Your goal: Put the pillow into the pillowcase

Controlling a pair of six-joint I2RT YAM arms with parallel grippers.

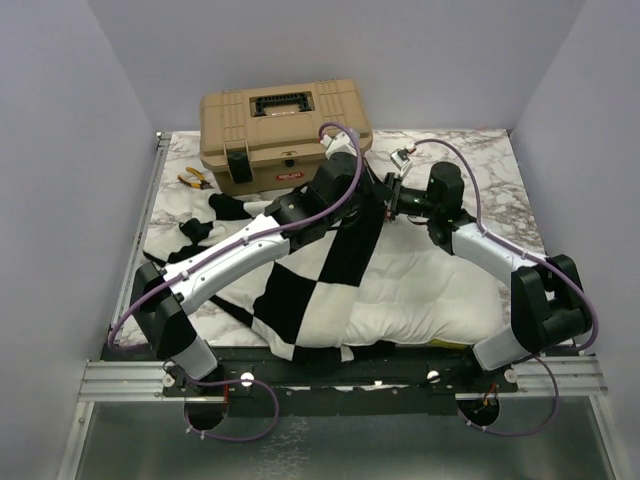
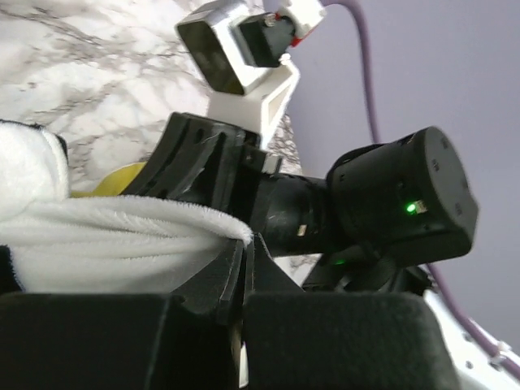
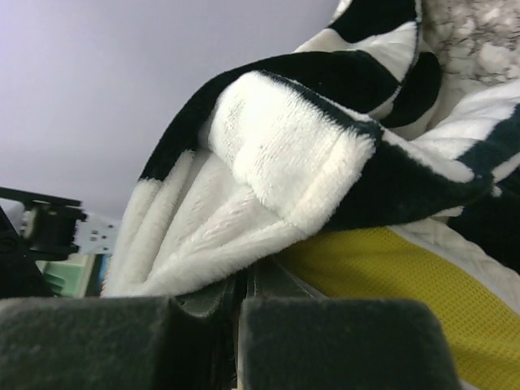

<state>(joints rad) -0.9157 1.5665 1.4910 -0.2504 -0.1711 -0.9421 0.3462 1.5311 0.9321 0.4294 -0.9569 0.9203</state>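
Note:
The white pillow [image 1: 420, 290] lies flat across the table. The black-and-cream checkered pillowcase [image 1: 300, 290] is draped over its left part. Both grippers meet at the pillow's far edge, just in front of the toolbox. My left gripper [image 1: 370, 190] [image 2: 250, 240] is shut, with a white fleecy edge of the pillowcase [image 2: 122, 236] pinched at its tips. Facing it, my right gripper [image 1: 392, 196] [image 3: 252, 272] is shut on a fold of the pillowcase [image 3: 284, 154] that bunches over its tips. The pillow's yellow edge strip [image 3: 390, 276] shows just beside them.
A tan toolbox [image 1: 285, 120] stands at the back of the marble table [image 1: 480, 170]. Yellow-handled pliers [image 1: 195, 178] lie to its left. Grey walls close in the table on three sides. The right arm's wrist [image 2: 398, 203] sits close in front of the left gripper.

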